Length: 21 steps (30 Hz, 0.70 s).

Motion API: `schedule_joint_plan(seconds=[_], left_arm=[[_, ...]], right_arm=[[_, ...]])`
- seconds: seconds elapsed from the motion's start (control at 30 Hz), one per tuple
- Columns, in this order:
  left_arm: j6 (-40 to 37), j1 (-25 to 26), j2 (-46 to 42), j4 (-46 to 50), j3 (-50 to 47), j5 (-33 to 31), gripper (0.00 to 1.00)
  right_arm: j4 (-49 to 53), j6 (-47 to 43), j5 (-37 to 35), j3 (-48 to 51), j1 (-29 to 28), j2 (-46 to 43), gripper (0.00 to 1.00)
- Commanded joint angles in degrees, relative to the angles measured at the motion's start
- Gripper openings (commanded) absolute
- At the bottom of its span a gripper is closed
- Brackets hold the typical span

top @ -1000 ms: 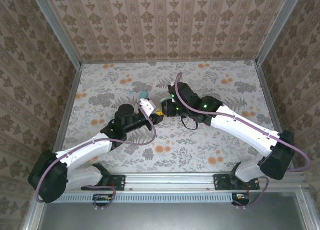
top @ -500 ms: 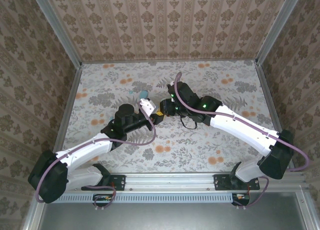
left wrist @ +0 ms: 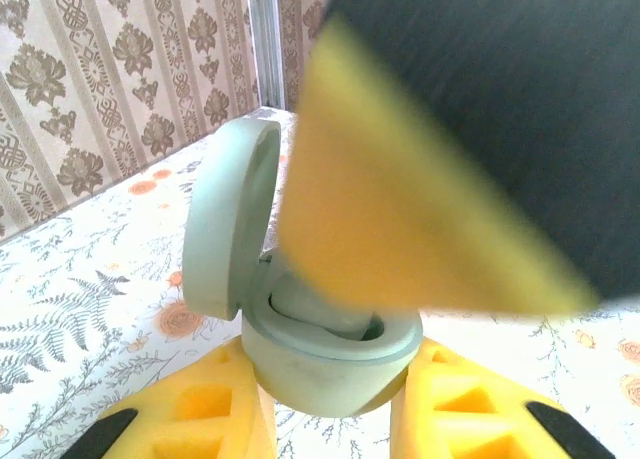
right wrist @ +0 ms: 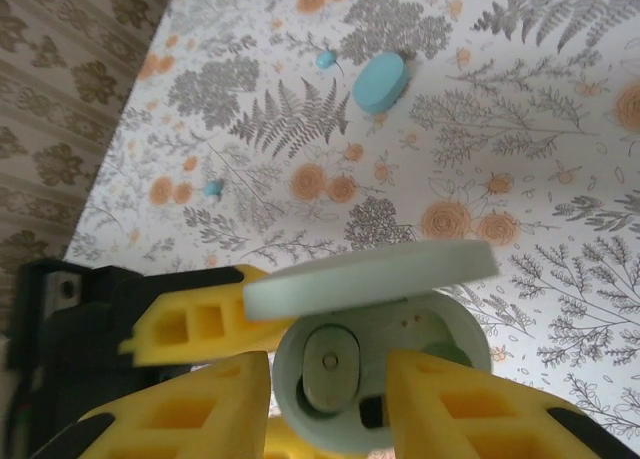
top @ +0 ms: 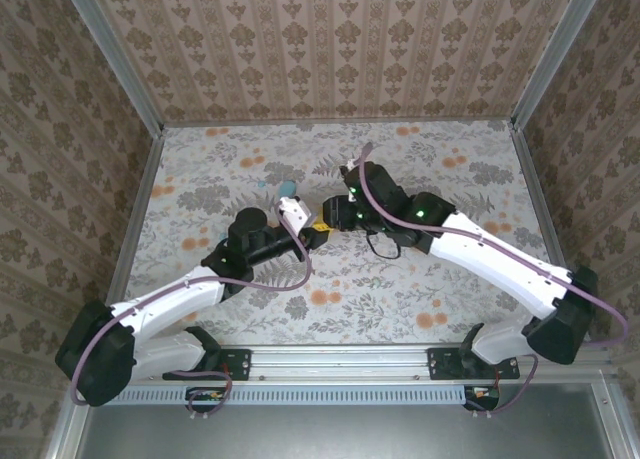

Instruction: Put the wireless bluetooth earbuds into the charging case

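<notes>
In the right wrist view the right gripper [right wrist: 330,399] fills the bottom edge, its yellow fingers [right wrist: 200,409] spread apart with nothing pinched between them. Just beyond them sits the mint-green charging case [right wrist: 450,324], its lid [right wrist: 370,274] hinged open and lying across the middle of the frame. A pale rounded piece [right wrist: 330,364] sits in one socket of the case.

In the left wrist view the left gripper [left wrist: 335,419] shows at the bottom edge, its fingers [left wrist: 210,409] pinching the base of the case from either side. The lid stands upright at centre left. A blurred yellow finger of the right gripper hangs over the case's mouth.

Farther off, on the flowered counter [right wrist: 560,209], a teal-blue oval pebble [right wrist: 380,82] lies near the top centre. Two small teal-blue bits [right wrist: 325,59] lie loose on the counter, well apart from the case: one just left of the pebble, the second lower, toward the left.
</notes>
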<state>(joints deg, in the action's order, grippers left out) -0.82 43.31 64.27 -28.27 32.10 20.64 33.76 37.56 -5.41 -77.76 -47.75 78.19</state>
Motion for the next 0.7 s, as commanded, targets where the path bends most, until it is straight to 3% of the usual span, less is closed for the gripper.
schedule_joint_plan(seconds=[0.0, 0.37, 0.5, 0.67], left_arm=[[3.2, -2.2, -1.9, -4.4, -1.3, 3.6, 0.04], [5.6, -9.3, -6.2, 0.7, -1.8, 11.7, 0.04], [4.7, -10.3, -10.1, 5.4, -2.6, 11.3, 0.04], [4.3, -10.5, -14.0, 8.6, -4.2, 10.3, 0.04]], right_arm=[[2.0, -1.0, -1.0, -1.4, 0.5, -5.8, 0.37], [12.5, -0.4, -1.9, 4.8, 5.0, -14.2, 0.38], [13.7, 3.8, 0.9, 13.9, 5.8, -15.8, 0.38], [4.1, 10.8, 7.3, 29.3, 6.2, -16.6, 0.38]])
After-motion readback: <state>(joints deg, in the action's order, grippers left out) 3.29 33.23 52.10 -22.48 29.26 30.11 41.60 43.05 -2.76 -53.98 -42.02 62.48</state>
